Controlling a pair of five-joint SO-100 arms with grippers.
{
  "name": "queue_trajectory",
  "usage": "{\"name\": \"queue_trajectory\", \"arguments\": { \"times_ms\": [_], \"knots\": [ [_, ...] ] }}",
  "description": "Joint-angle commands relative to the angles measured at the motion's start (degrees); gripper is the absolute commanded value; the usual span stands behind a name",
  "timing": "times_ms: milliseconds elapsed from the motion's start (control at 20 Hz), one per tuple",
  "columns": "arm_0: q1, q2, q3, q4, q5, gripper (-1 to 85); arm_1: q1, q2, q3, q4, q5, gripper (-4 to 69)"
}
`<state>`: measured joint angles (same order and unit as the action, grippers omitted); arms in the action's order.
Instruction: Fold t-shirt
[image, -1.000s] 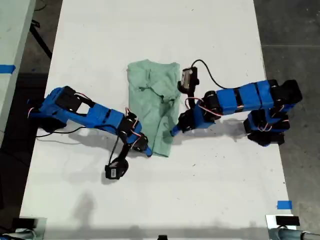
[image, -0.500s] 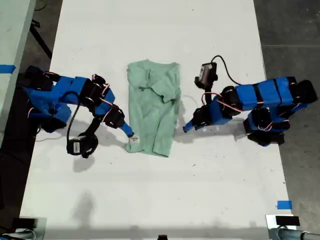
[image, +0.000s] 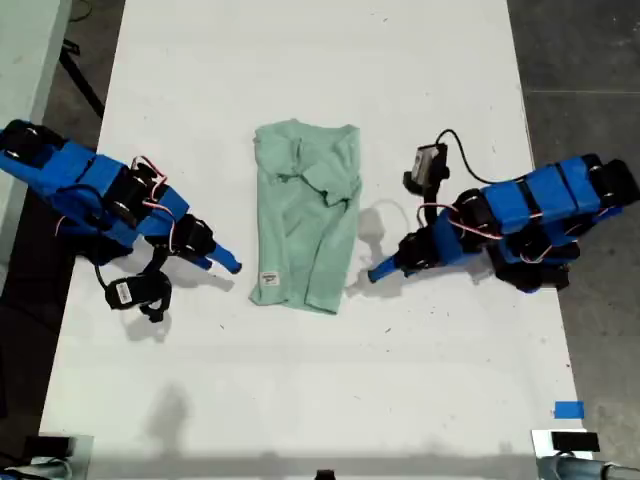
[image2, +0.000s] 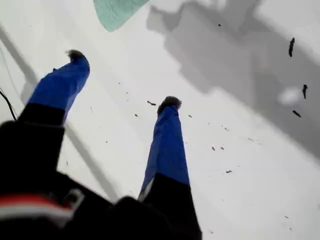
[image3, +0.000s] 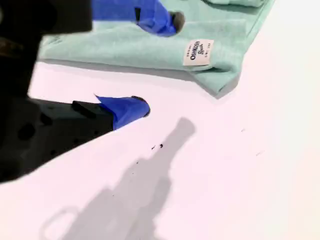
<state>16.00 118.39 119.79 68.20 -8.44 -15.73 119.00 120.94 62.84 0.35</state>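
Note:
The pale mint-green t-shirt lies flat in the middle of the white table, folded lengthwise into a narrow strip. A small white label shows at its near corner. My second gripper rests just off that corner on the exterior view's left, open and empty. In the second wrist view the label and the t-shirt lie just beyond the open gripper. My first gripper is on the exterior view's right, open, apart from the cloth. Only a t-shirt corner shows beyond the first gripper.
Both arm bases sit near the table's side edges in the exterior view. Dark floor lies past those edges. A blue tape mark sticks near the corner at the exterior view's lower right. Cables trail from both wrist cameras.
Both grippers have let go of the t-shirt and pulled back outward, one to each side of the exterior view. The shirt's near corner now lies flat with its label showing.

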Motion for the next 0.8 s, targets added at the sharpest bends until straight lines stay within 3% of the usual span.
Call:
{"name": "queue_trajectory", "arguments": {
  "times_ms": [0,350,750],
  "knots": [
    [1.1,-2.6,0.4,-10.5,0.9,32.5,-0.6,-5.4,-5.9,-3.9,0.7,35.3],
    [1.0,-25.1,-2.2,-32.9,1.2,32.6,1.0,-27.1,-17.7,-9.9,-0.4,35.6],
    [-1.8,-35.8,-5.4,-32.1,-0.7,32.2,3.4,-48.8,-38.7,-7.0,-6.2,35.9]
  ]
}}
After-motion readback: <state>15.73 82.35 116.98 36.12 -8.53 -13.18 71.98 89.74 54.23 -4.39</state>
